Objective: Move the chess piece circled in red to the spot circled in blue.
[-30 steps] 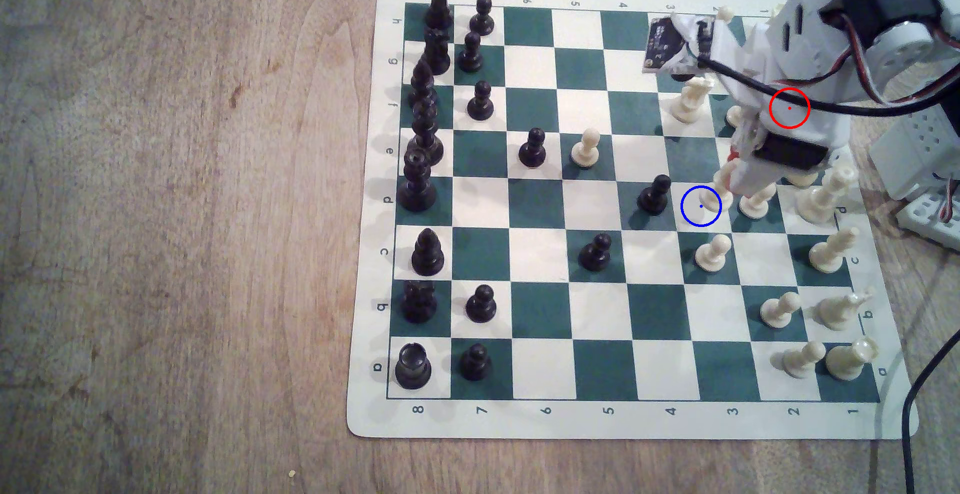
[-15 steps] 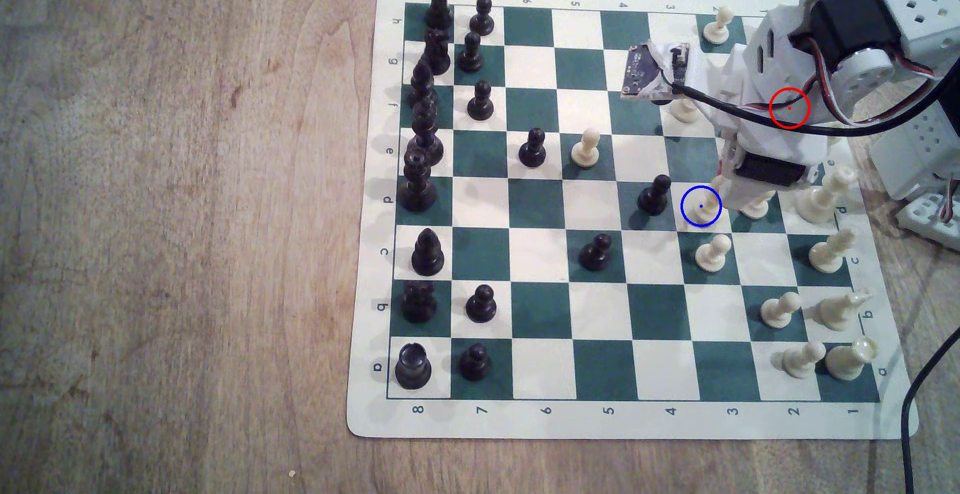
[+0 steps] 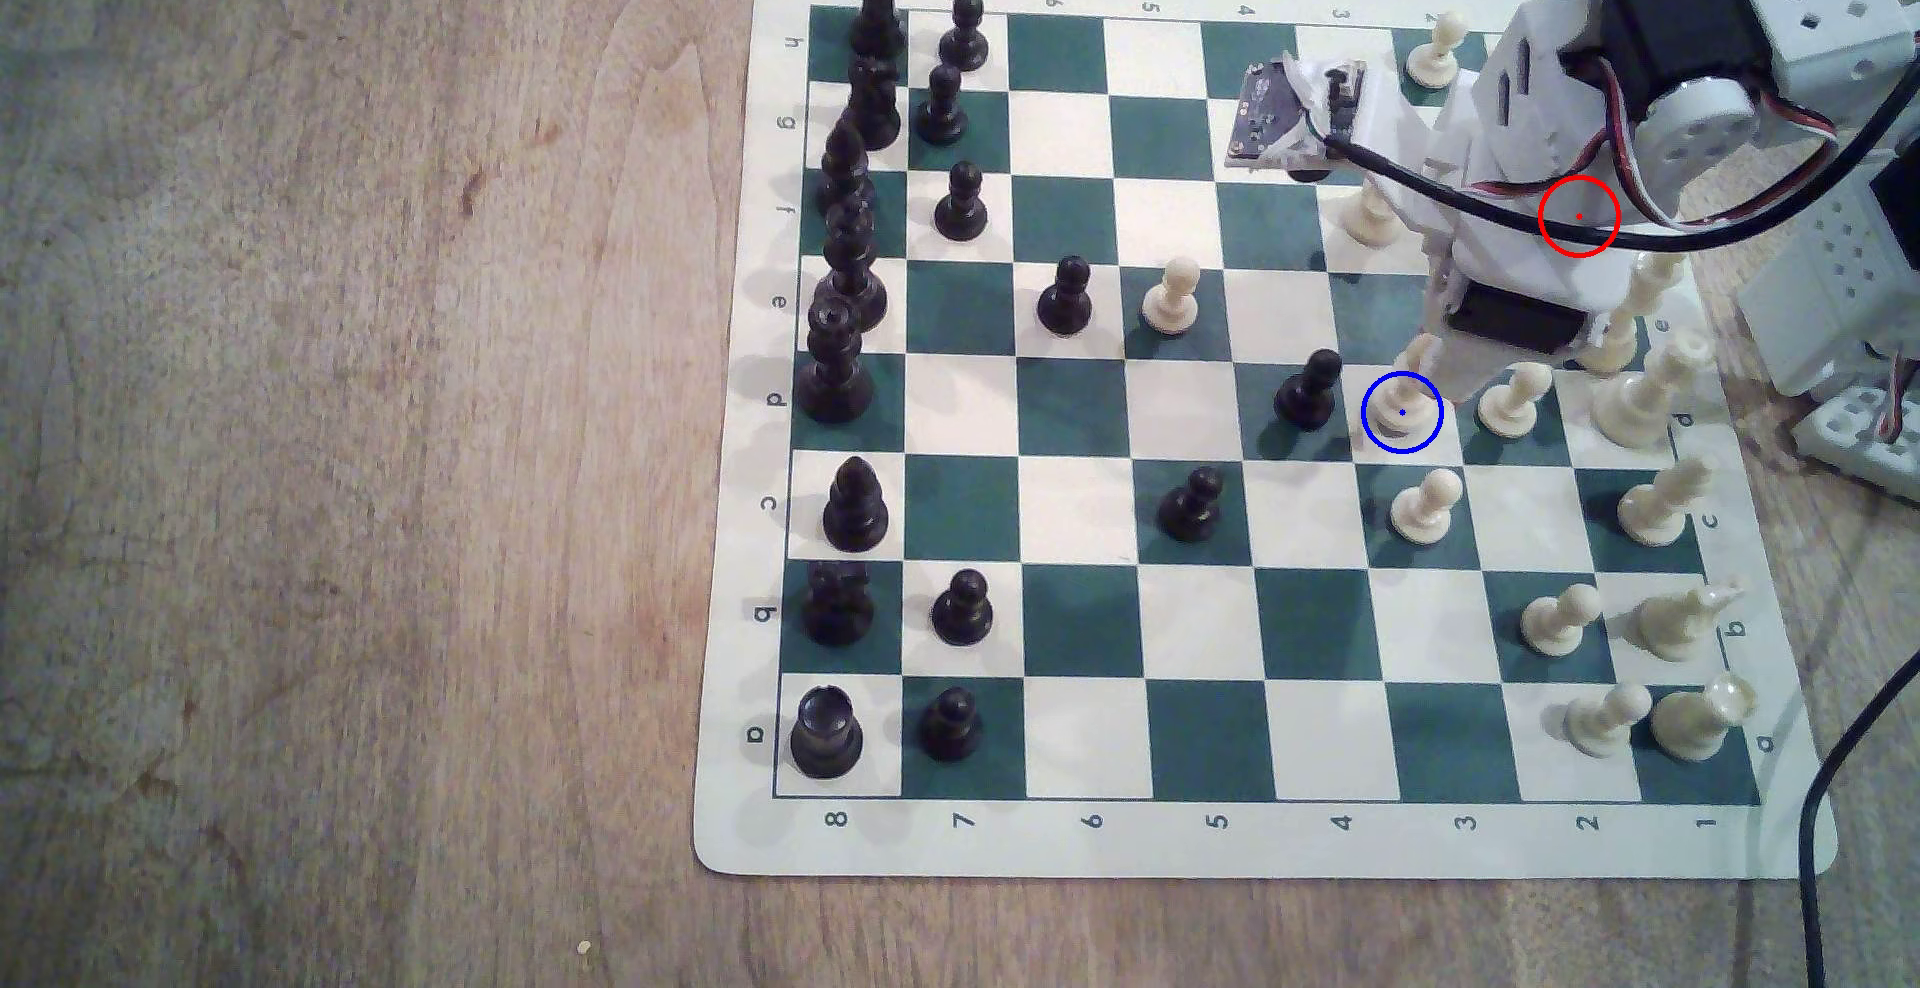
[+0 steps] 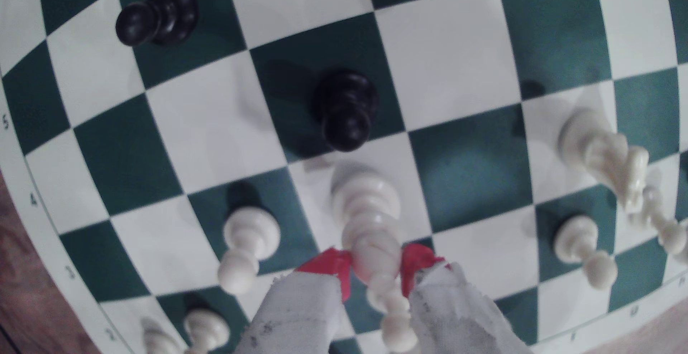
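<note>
- Where the exterior view's left begins, bare wooden table (image 3: 312,427) is seen, then the green-and-cream chessboard (image 3: 1081,625) with black pieces ranked along its near edge.
- Further right, a black pawn (image 3: 1307,391) is stood on a green square, just beside the blue-ringed square (image 3: 1387,438).
- On that ringed cream square the cream bishop (image 3: 1397,412) is seen, its base inside the ring; whether it is fully set down cannot be told.
- In the wrist view, the bishop's head is clamped between the red-tipped fingers (image 4: 327,264) of the gripper (image 4: 376,268), jaws narrow.
- Further right, a cream pawn (image 3: 1512,406) is stood nearby, and the red ring (image 3: 1578,215) is overlaid on the white arm.
</note>
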Robot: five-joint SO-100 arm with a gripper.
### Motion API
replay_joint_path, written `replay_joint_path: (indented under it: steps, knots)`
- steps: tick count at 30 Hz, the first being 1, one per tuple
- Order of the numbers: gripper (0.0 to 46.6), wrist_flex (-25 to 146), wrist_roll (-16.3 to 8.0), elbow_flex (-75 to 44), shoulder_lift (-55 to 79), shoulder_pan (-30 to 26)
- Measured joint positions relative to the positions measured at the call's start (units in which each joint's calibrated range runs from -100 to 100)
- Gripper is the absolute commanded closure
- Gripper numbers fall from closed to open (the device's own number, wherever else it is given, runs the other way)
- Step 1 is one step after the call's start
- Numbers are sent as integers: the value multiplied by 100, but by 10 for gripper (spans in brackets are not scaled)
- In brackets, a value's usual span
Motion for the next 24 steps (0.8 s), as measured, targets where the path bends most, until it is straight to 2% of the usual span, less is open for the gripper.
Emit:
replay_joint_path:
  steps: [10, 16, 24]
  knots:
    - [373, -32, 24, 90, 101, 7]
    - [311, -32, 68, 145, 101, 7]
    - [291, 104, 68, 298, 42, 103]
